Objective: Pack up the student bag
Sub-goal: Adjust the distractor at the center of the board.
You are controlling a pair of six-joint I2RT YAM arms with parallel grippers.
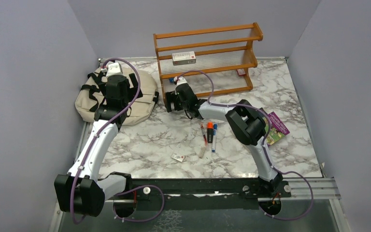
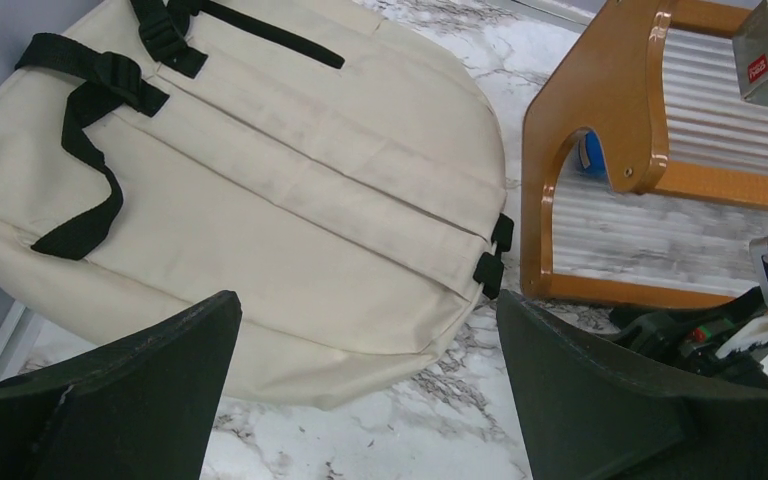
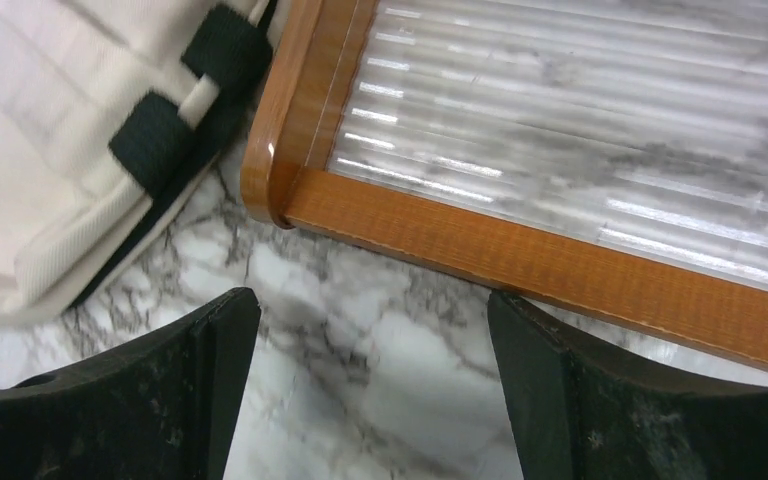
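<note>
**Top external view: student bag unpacked, supplies out on the table**

The student bag [image 1: 142, 94] lies flat, strap side up, at the far-left corner of the table [image 1: 145, 145]. The left gripper [image 2: 365, 310] hangs over it, fingers spread wide and empty. The right gripper [image 3: 370, 300], likewise wide open with nothing held, hovers by the near-left foot of the wooden rack [image 2: 600, 70]. Pens [image 1: 209, 133] mid-table, a booklet [image 1: 278, 126] near the right edge and a box [image 1: 183, 58] on the rack look unpacked.

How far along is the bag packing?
Done: nothing visible; the bag lies flat, straps up, no opening showing. In hand: nothing; left hand open over the bag, right hand open by a corner of the rack. Left: pens, booklet and card on the table, box on the rack, all unpacked.
</note>
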